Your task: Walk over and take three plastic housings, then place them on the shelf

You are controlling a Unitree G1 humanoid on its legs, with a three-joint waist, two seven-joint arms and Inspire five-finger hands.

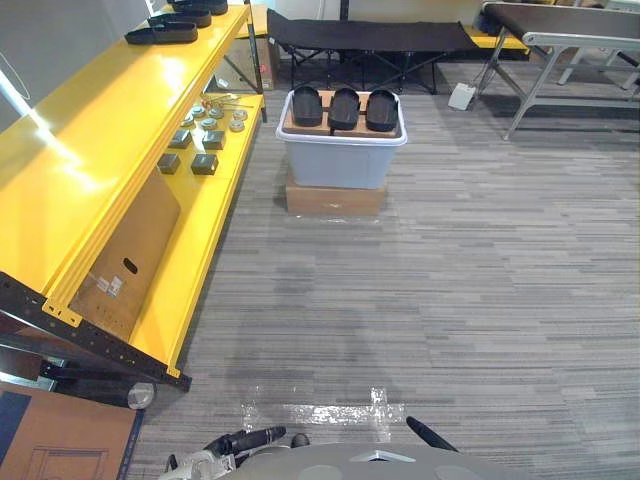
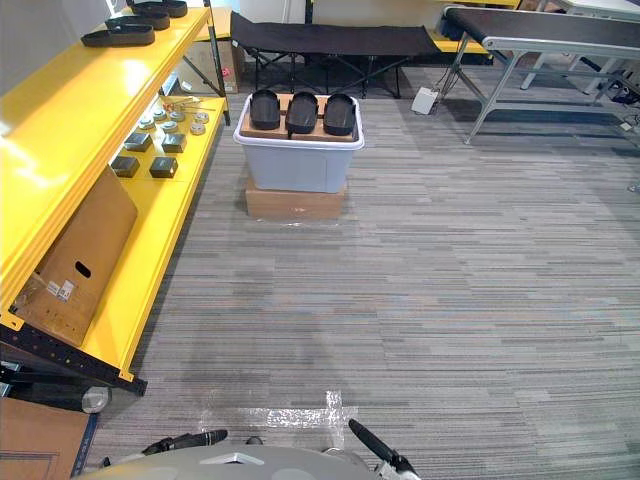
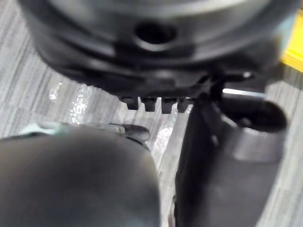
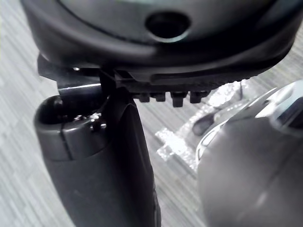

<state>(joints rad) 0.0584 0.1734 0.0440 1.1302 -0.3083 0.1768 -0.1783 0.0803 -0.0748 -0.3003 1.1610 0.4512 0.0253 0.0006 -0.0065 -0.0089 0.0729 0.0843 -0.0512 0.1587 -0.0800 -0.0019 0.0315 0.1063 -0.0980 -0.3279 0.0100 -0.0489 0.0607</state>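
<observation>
A: Looking ahead across the carpeted floor (image 1: 470,270), where are the three plastic housings (image 1: 344,108)?

B: Side by side in a row on a cardboard sheet (image 1: 292,127) that lies across the top of a pale grey bin (image 1: 335,162). The bin stands on a flat cardboard box (image 1: 335,199), well away from the robot and just beside the far part of the yellow shelf (image 1: 90,150).

A: What is on the shelf?

B: More black housings (image 1: 160,34) on the far end of the upper level. The lower level has small round and square parts (image 1: 205,130), and nearer, a flattened carton (image 1: 125,255) leaning under the upper level.

A: And the robot hands?

B: Both are low by the body, far from the bin. The left robot hand (image 1: 250,438) has its fingers straight and loose, with nothing in them. The right robot hand (image 1: 430,435) is the same, fingers extended and empty. A patch of clear tape (image 1: 320,412) shines on the floor just ahead of them.

A: Anything behind the bin?

B: A black folding cot (image 1: 370,38).
</observation>
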